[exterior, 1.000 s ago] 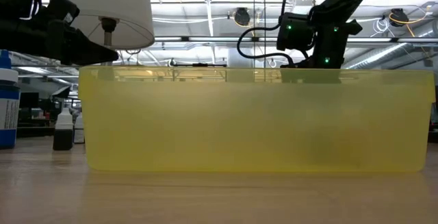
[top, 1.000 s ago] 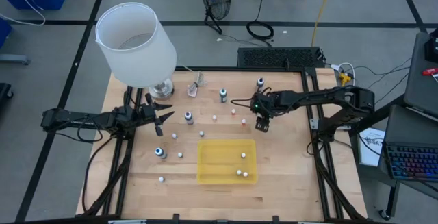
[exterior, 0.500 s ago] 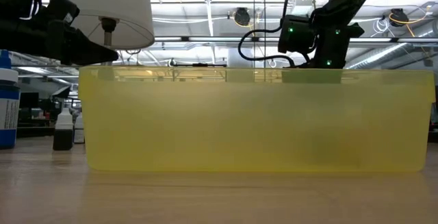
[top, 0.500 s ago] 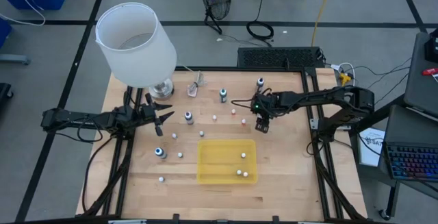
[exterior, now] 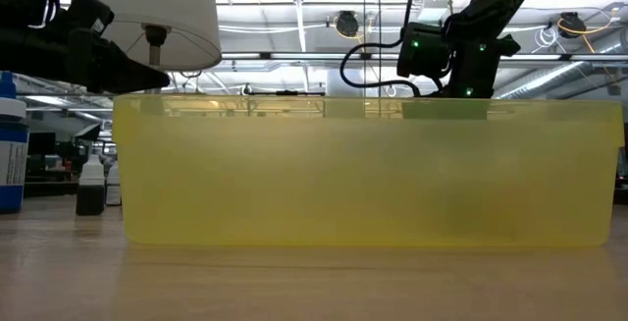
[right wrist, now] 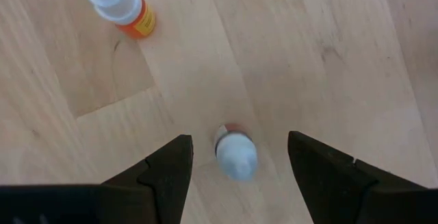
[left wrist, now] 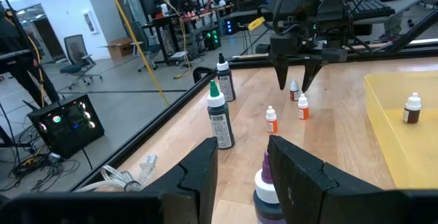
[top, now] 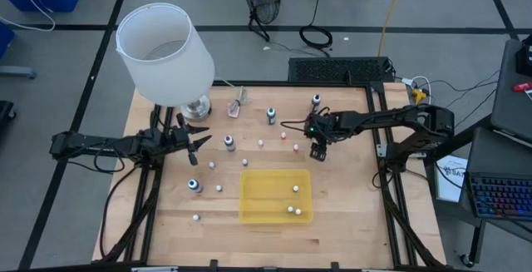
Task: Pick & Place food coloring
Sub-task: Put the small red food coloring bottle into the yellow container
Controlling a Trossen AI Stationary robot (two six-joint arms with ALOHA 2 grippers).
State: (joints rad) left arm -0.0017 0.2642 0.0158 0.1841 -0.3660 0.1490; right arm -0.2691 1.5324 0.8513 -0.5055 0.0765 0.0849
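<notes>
The right claw (right wrist: 236,166) was held open directly above a small white-capped food coloring bottle (right wrist: 235,153), upright on the worktop (right wrist: 321,53) behind the yellow tray (top: 253,197). A straight descent, with the cap kept centred between the fingers, would be advised before closing. The left claw (left wrist: 239,159) was parked open above the table, short of a purple bottle (left wrist: 265,191).

In the low view the yellow tray (exterior: 368,174) filled most of the frame and hid the table behind it, bottles included; the right gripper's fingertips sat behind its rim. The blue-labelled bottle (exterior: 10,154) was cut off at the picture's left edge. From above, the small bottles' colours were too small to tell.
</notes>
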